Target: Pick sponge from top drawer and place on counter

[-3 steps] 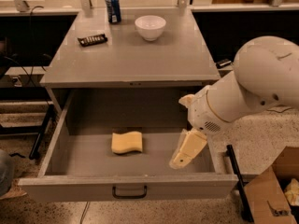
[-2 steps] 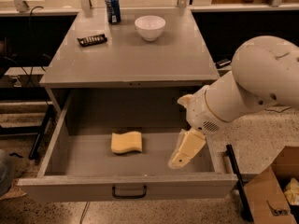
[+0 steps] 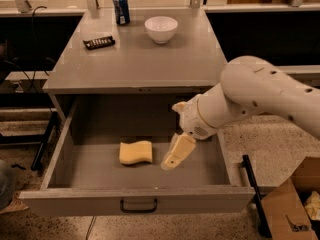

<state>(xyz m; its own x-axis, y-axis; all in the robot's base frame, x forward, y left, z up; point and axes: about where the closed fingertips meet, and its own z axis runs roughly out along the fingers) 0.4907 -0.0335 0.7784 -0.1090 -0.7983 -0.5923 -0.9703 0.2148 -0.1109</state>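
Note:
The pale yellow sponge (image 3: pixel 136 152) lies flat on the floor of the open top drawer (image 3: pixel 135 201), left of centre. My gripper (image 3: pixel 172 159) hangs inside the drawer from the white arm, just right of the sponge and slightly above the drawer floor, a small gap away from it. The grey counter (image 3: pixel 137 59) is the top of the cabinet above the drawer. The drawer's dark pull handle (image 3: pixel 138 205) shows on its front panel.
On the counter stand a white bowl (image 3: pixel 161 29), a blue can (image 3: pixel 120 8) and a dark flat packet (image 3: pixel 99 42), all toward the back. A cardboard box (image 3: pixel 292 204) sits on the floor at the right. My bulky white arm (image 3: pixel 260 96) hangs over the drawer's right side.
My gripper has moved left inside the drawer, closer to the sponge. The sponge has not moved.

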